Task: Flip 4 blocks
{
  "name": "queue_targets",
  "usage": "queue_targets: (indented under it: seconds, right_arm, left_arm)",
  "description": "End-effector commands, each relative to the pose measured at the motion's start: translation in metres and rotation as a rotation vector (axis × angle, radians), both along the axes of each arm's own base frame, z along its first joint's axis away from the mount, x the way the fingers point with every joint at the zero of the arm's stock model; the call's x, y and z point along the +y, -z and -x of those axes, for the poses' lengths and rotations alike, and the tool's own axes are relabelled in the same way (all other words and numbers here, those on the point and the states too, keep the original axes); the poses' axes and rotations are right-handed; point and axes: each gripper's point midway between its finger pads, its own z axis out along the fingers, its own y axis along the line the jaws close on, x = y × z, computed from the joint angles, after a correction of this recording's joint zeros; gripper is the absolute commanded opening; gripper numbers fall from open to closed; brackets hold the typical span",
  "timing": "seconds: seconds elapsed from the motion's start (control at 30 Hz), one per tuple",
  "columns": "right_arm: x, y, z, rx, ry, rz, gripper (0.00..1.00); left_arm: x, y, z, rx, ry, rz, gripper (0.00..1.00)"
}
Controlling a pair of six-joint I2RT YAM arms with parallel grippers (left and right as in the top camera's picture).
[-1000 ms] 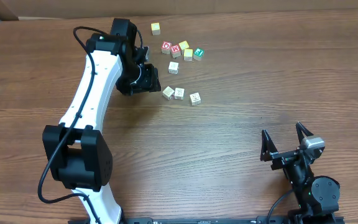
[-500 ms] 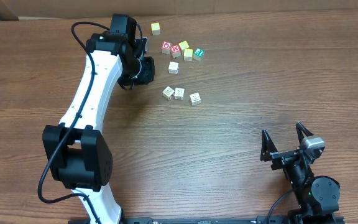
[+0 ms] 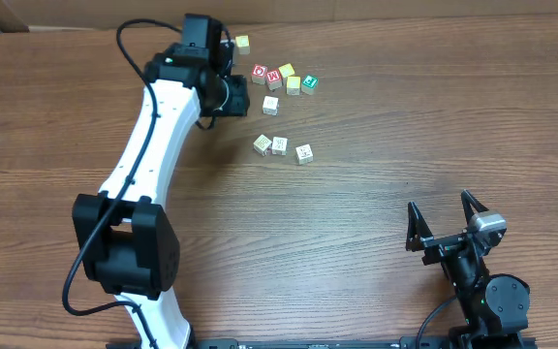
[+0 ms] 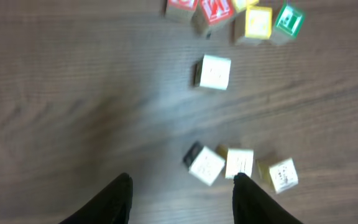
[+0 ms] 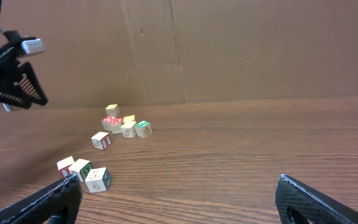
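1. The left gripper [image 4: 182, 186] has its two dark fingers [image 4: 120, 199] parted. Only bare table [image 3: 356, 242] shows between them, so it grasps nothing.
2. It hangs raised, clear of every cube. Judging by that, the moderate gap suits lining up over one block rather than pushing several at once.
3. Just ahead of the fingertips in the wrist view lie three pale blocks [image 4: 239, 163] in a loose row, the left one turned at an angle and the other two close beside it.
4. Farther on sits the lone pale block [image 4: 215, 71], apart from the row and near the coloured cubes [image 3: 284, 78].
5. A yellow cube [image 3: 243, 44] stands by itself beyond the left arm, near the table's far edge.
6. The right gripper [image 3: 444, 228] rests with its fingers spread wide and empty, well apart from the blocks, likely parked out of the way.
7. The wrist view is blurred, so the printed marks cannot be read. Which blocks are already flipped cannot be told.
8. The bottom edge of that view cuts off the finger bases and the top edge clips the coloured cubes. The dark patch beside the angled block may be a side face or a shadow.
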Motion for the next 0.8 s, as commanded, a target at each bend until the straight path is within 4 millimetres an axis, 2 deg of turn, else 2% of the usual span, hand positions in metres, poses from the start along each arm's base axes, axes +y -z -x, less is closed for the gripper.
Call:
queue_targets:
  seconds: [0.0, 0.27, 0.6, 0.7, 0.77]
  right_arm:
    - [-0.001, 0.003, -0.001, 0.0, 0.006, 0.004, 1.0]
    - [-0.001, 0.003, -0.001, 0.0, 0.006, 0.004, 1.0]
    - [-0.001, 0.003, -0.001, 0.0, 0.006, 0.004, 1.0]
    - [-0.001, 0.003, -0.001, 0.0, 0.006, 0.004, 1.0]
    - [-0.001, 0.003, -0.001, 0.0, 0.006, 0.004, 1.0]
  left_arm:
    - [-0.001, 0.027, 0.001, 0.01, -0.004, -0.06, 0.45]
    - [-0.026, 0.069, -0.003, -0.055, 0.04, -0.044, 0.47]
    - [-0.054, 0.12, 0.007, -0.024, 0.104, -0.052, 0.47]
    - [-0.055, 0.127, 0.008, -0.018, 0.109, -0.086, 0.42]
    - [-0.056, 0.122, 0.006, -0.035, 0.107, -0.085, 0.33]
